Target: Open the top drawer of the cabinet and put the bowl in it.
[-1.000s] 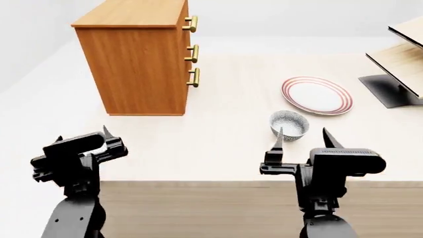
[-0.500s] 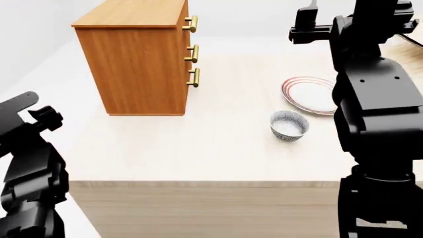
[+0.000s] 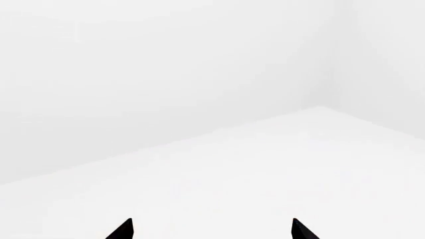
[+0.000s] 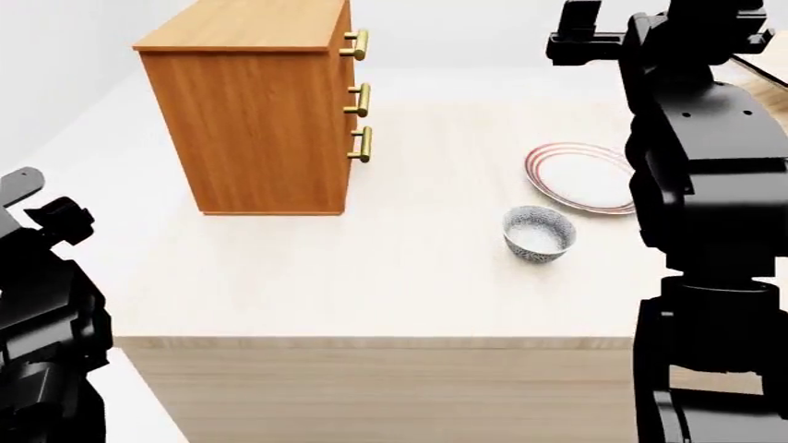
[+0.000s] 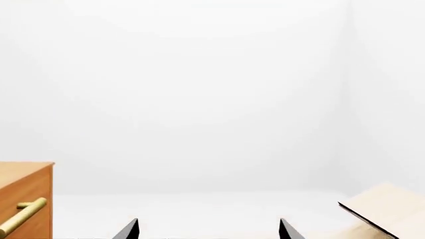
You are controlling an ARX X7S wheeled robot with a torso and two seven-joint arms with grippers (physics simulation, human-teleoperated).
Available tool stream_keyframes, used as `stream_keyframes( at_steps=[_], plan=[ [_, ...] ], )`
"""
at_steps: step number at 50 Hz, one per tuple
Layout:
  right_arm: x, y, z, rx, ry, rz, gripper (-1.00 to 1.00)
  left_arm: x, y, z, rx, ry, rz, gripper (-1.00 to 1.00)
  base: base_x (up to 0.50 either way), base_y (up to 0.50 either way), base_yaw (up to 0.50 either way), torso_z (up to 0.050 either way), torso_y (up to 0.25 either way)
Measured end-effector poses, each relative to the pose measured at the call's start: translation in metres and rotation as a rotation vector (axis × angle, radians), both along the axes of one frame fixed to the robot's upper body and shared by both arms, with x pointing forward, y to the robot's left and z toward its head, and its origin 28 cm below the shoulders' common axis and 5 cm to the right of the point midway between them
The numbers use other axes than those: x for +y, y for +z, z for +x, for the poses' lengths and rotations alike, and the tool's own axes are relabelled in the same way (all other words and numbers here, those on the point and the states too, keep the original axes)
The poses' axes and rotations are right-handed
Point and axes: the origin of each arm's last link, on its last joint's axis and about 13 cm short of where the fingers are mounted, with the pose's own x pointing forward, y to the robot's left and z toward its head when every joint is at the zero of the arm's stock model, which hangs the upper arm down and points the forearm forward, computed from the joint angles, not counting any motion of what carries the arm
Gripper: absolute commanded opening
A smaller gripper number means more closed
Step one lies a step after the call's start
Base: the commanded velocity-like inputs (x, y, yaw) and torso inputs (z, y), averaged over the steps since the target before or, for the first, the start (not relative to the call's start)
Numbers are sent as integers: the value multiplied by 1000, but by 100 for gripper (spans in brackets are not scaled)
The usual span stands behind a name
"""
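Note:
The cabinet [image 4: 253, 115] stands at the table's far left, its drawer fronts facing right. The top drawer [image 4: 343, 41] is shut, with its brass handle [image 4: 354, 44] sticking out. The bowl [image 4: 538, 233] sits upright on the table in front of the red-ringed plate. My right arm [image 4: 708, 138] is raised high at the right, above the plate. My right gripper [image 5: 208, 230] is open and empty, level with the cabinet's top corner [image 5: 25, 196]. My left arm [image 4: 43, 314] hangs off the table's left edge. My left gripper [image 3: 212, 231] is open, facing bare white floor.
A red-ringed white plate [image 4: 579, 175] lies behind the bowl, partly hidden by my right arm. A pale tilted board of the rack [image 5: 385, 209] is at the far right. The light wood table [image 4: 407, 277] ends at its front edge near me.
From low in front of the table, both arms have swung up and outward. The right arm has risen high over the plate; the left has moved off to the left. The objects have not moved.

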Motion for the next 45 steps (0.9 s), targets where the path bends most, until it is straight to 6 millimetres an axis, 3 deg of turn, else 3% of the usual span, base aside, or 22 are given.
stream_keyframes(
  at_steps=[15,45],
  plan=[
    [-2,-3,2,21,-11,10,100,4,3,0,-8,14,2,100,0,0,0,0,0],
    [-6,-3,4,58,-19,41,100,6,7,0,-11,24,1,100,479,0,0,0,0]
  ],
)
